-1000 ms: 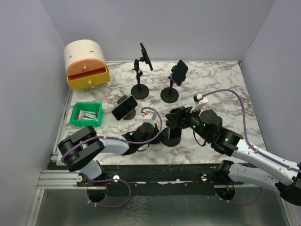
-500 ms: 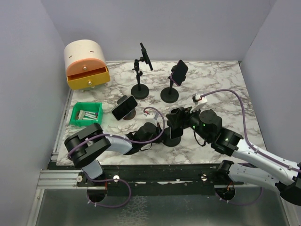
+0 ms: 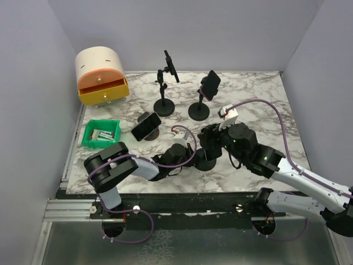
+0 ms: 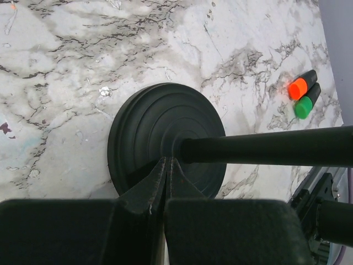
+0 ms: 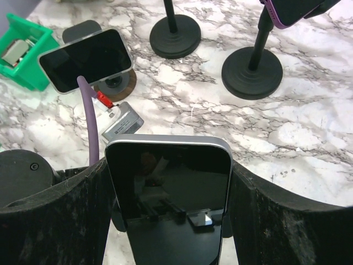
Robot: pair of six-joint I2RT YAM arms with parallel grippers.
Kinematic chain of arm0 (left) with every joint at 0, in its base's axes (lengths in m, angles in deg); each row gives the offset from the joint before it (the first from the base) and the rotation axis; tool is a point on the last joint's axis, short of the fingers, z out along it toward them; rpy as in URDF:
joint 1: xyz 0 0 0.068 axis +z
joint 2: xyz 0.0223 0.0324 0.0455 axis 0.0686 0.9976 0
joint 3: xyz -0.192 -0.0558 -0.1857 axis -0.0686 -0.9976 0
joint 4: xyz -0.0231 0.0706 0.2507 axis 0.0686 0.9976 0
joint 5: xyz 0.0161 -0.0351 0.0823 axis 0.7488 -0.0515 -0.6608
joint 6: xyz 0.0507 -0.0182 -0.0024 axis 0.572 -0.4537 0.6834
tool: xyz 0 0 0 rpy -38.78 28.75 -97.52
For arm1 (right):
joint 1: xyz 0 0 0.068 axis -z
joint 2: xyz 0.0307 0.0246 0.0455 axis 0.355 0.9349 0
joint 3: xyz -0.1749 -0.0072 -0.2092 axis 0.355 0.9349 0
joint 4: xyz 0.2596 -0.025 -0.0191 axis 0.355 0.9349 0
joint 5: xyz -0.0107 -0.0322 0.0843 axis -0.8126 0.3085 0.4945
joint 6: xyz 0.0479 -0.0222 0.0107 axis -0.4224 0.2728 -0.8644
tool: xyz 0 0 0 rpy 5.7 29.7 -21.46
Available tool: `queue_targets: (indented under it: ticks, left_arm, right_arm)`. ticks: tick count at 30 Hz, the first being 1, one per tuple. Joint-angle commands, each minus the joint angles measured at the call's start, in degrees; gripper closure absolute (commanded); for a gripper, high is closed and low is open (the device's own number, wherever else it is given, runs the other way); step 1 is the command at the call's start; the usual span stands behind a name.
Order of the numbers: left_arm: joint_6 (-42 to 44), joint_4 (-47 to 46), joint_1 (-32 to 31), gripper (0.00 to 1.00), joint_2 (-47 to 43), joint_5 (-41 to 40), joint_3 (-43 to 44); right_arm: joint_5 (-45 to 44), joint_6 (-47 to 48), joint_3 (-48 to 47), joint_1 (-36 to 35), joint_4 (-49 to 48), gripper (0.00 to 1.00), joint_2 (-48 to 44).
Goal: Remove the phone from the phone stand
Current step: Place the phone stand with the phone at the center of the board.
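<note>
Clutter sits mostly toward the back and left of the bench (image 3: 259,99). A black stand (image 3: 164,105) bearing a dark handset (image 3: 171,66) and a second stand (image 3: 199,110) bearing a purple-cased handset (image 3: 210,84) stand side by side near the back edge. A cream-and-orange drawer box (image 3: 101,74) fills the back left corner. A green tray (image 3: 101,134) lies at the left edge, with a third handset (image 3: 146,126) propped on a round puck just beside it.

The phone (image 5: 168,193) is held over the phone stand (image 4: 165,138) near the front edge, about mid-bench; the fingers hide whether it sits in the clamp. The right end effector (image 5: 168,207) is spread wide and clasps the phone by its two long edges. The left end effector (image 4: 165,168) is pressed together, its tips on the stand's round base at the foot of the pole (image 4: 265,146). Two markers (image 4: 302,91), capped orange and green, lie near that base.

Compared with a second ago, the left arm reaches farther right, its elbow nearer the bench's middle. The right wrist has shifted slightly toward the back edge.
</note>
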Motion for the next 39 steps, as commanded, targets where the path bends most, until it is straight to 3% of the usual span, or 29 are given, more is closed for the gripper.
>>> queue_targets:
  ticks: [1,13,18,25,32,39]
  left_arm:
    - [0.3,7.5,-0.2,1.00,3.3,-2.3,-1.3]
    - [0.1,7.7,-0.3,1.00,4.6,-3.4,-1.3]
    - [0.4,7.7,-0.5,1.00,3.4,-2.0,-0.8]
    - [0.9,8.1,-0.8,0.99,-1.7,0.2,-1.0]
    - [1.6,11.6,-0.8,0.83,-8.9,0.1,-1.2]
    - [2.9,15.9,-0.9,0.76,-14.9,-0.9,-0.7]
  right_arm:
    - [-6.5,6.4,-3.6,0.1,4.6,0.72,1.0]
    - [-11.7,8.8,-5.7,0.0,8.9,0.72,2.5]
    - [-9.2,7.5,-6.2,-0.1,9.0,0.70,1.6]
    - [-3.9,3.7,-8.4,-0.1,9.6,0.57,1.2]
    - [-2.0,1.1,-9.4,0.0,10.7,0.35,1.1]
    - [-1.3,-0.3,-9.6,-0.1,11.5,0.28,0.5]
